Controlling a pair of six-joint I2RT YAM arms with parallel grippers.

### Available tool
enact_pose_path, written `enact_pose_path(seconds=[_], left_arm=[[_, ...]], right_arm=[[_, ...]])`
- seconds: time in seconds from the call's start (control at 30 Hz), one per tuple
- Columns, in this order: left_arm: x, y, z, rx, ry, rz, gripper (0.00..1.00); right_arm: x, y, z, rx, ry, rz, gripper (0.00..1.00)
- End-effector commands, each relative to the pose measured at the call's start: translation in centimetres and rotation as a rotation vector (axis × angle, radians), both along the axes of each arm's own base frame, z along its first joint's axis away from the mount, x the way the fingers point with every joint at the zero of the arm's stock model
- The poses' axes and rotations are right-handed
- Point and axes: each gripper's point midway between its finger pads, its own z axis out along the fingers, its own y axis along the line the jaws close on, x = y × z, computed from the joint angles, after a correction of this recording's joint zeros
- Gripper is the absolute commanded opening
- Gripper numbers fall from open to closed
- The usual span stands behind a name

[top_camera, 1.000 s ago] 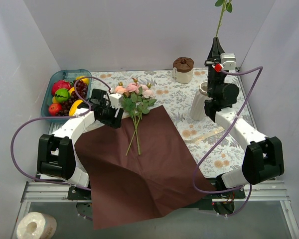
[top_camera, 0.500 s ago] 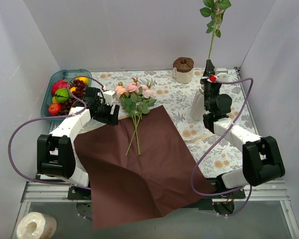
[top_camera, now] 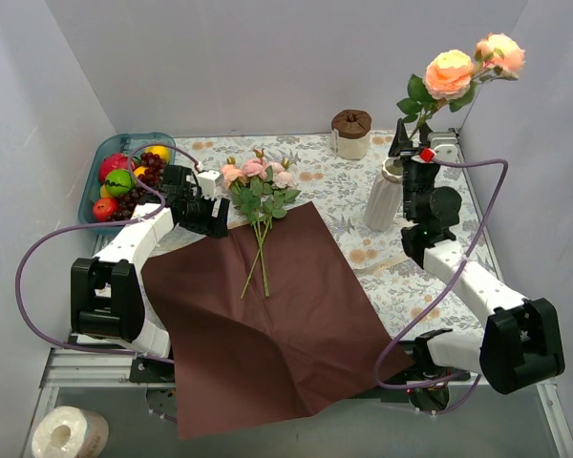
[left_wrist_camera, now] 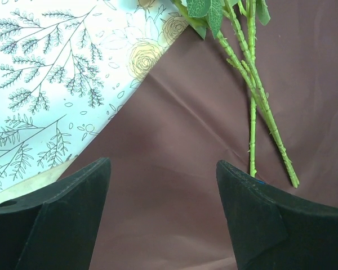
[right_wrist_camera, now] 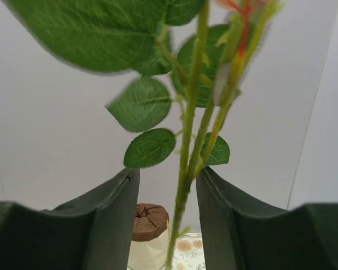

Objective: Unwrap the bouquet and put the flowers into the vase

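Note:
The maroon wrapping paper (top_camera: 267,305) lies spread flat, with a bunch of pink flowers (top_camera: 258,186) resting on its far edge. Their green stems (left_wrist_camera: 253,95) cross the paper (left_wrist_camera: 174,124) in the left wrist view. My left gripper (top_camera: 206,206) (left_wrist_camera: 163,164) hovers open over the paper just left of those stems, holding nothing. A peach and pink rose stem (top_camera: 456,72) stands in the white ribbed vase (top_camera: 382,197). My right gripper (top_camera: 411,145) (right_wrist_camera: 168,171) sits above the vase rim, open, with that stem (right_wrist_camera: 191,112) loose between its fingers.
A blue basket of fruit (top_camera: 124,176) sits at the back left. A cream jar with a brown top (top_camera: 350,134) (right_wrist_camera: 148,222) stands left of the vase. White walls close in on three sides. A paper roll (top_camera: 69,434) lies below the table's near left corner.
My right gripper came down with the rose stem, lowering its blooms into view and its stem into the vase, then opened. The left gripper barely moved.

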Motion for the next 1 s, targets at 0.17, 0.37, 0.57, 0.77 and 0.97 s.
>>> enact_pose_path(seconds=[0.17, 0.37, 0.57, 0.77, 0.97], left_arm=[[0.9, -0.4, 3.3, -0.035, -0.084, -0.003, 0.75], [0.7, -0.7, 3.7, -0.052, -0.085, -0.017, 0.75], [0.4, -1.0, 3.8, -0.067, -0.079, -0.029, 0.75], [0.4, -1.1, 4.0, -0.067, -0.081, -0.037, 0.74], [0.6, -1.4, 4.4, -0.089, -0.081, -0.033, 0.75]], right_arm=[[-0.7, 0.5, 2.3, -0.018, 0.202, 0.049, 0.72], [-0.4, 2.6, -1.4, -0.020, 0.608, 0.143, 0.91], [-4.0, 4.0, -8.4, -0.118, 0.929, 0.260, 0.96], [-9.0, 2.7, -11.4, -0.127, 1.076, 0.278, 0.98], [-13.0, 5.4, -10.4, -0.141, 1.085, 0.514, 0.98]])
